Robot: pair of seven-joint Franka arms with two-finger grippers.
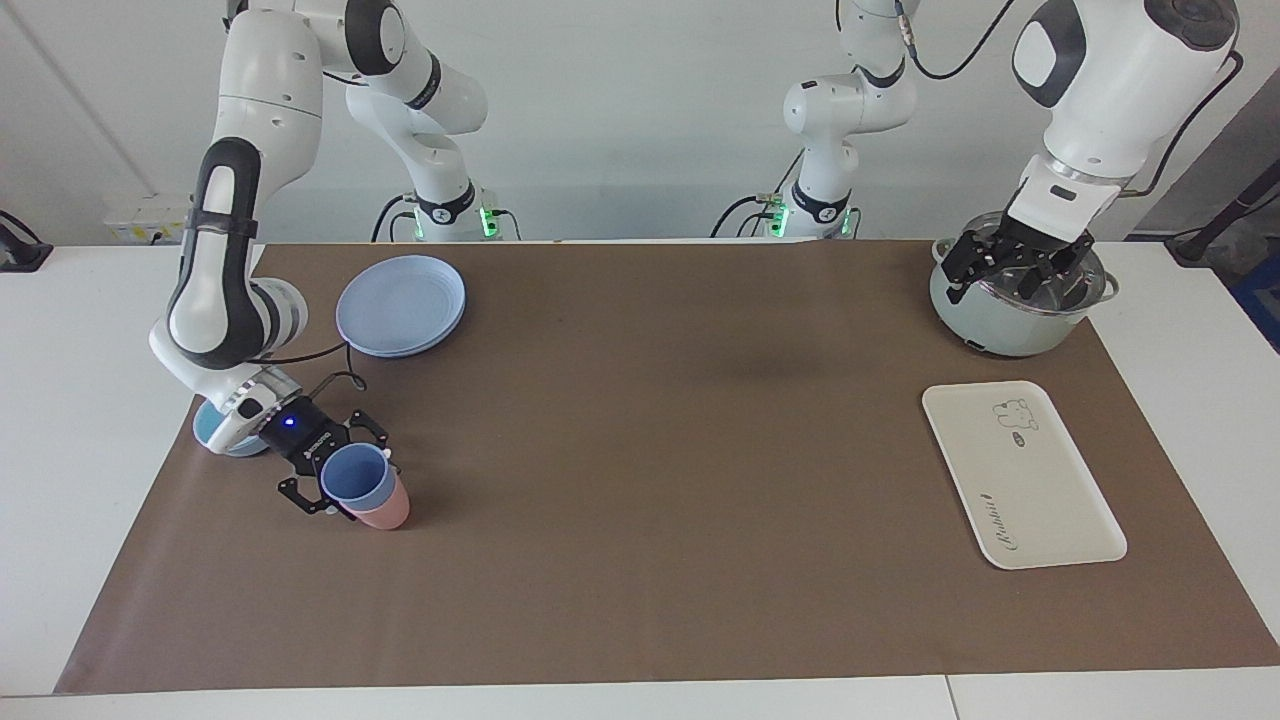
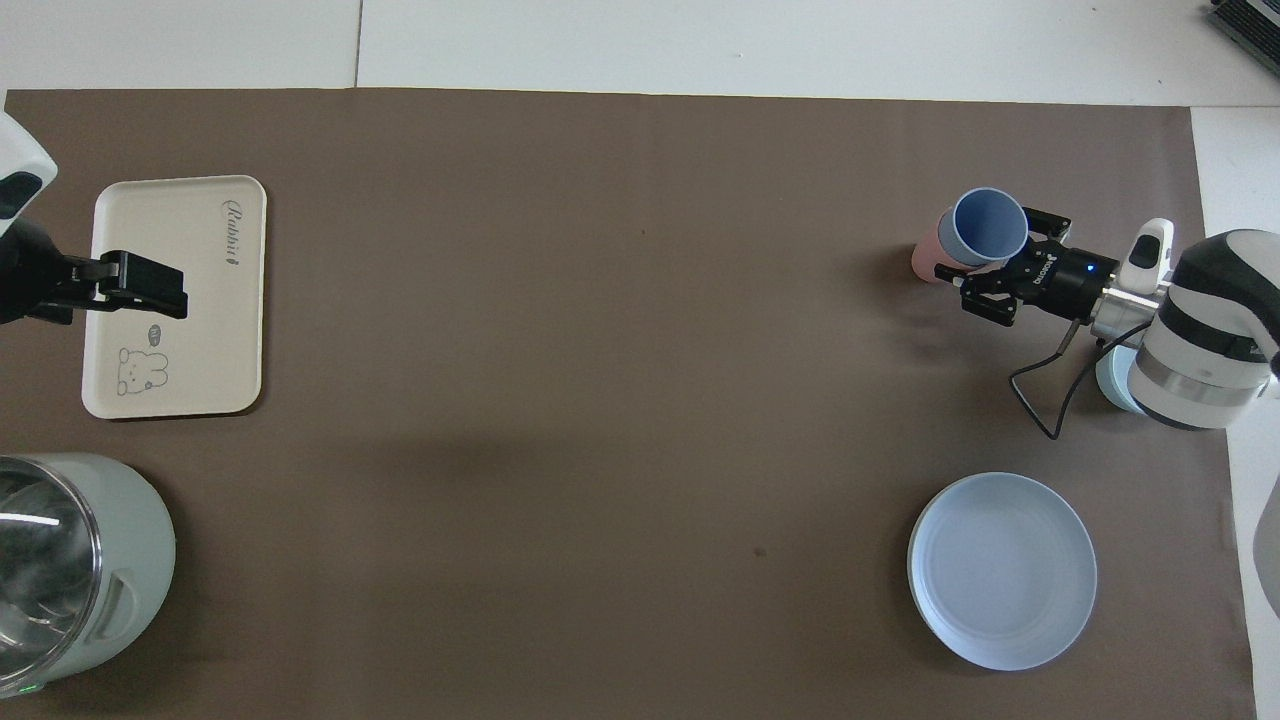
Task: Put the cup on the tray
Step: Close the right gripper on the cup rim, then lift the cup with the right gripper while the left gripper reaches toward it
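I read this as the grasp step. Working out from the robots' end: the pot (image 1: 1018,300) sits nearest, at the left arm's end, and I cannot see anything inside it; the left gripper (image 1: 1012,262) waits over the tray, fingers spread. The plate (image 1: 401,305) lies bare. The tray (image 1: 1020,470) is bare too, well apart from the cup (image 1: 356,478). The cup sits tilted, nested in the pink cup (image 1: 383,511), with the right gripper (image 1: 335,472) pinching it. Next I would lift the cup free without dragging the pink one, then carry it across to the tray.
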